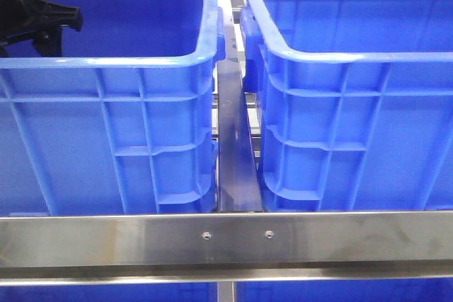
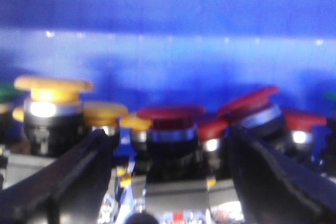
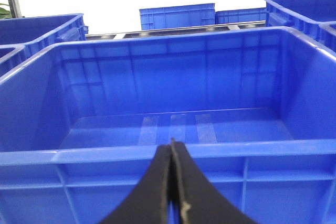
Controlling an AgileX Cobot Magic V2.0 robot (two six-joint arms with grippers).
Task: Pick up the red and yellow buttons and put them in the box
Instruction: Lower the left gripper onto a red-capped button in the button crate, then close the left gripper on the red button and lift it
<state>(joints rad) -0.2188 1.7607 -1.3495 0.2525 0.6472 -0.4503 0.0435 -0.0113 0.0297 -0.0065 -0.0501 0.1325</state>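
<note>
Glossy mushroom-capped buttons crowd the left ribbed plastic crate (image 1: 106, 68): a red button (image 2: 170, 124) with a chrome collar sits between the left gripper's (image 2: 170, 182) wide-spread fingers (image 2: 68, 177), a yellow button (image 2: 52, 95) beside. The right gripper's (image 3: 172, 182) fingers are pressed together, empty, before a smooth-floored blue box (image 3: 173, 124).

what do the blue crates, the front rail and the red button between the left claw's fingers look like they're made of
Blue crates: moulded plastic, judging by ribbed walls and soft sheen. Front rail: brushed metal, probably steel, with grain and two screws. Red button in the left claw: glossy plastic-looking cap over a shiny, likely metal collar; blur leaves this uncertain.
</note>
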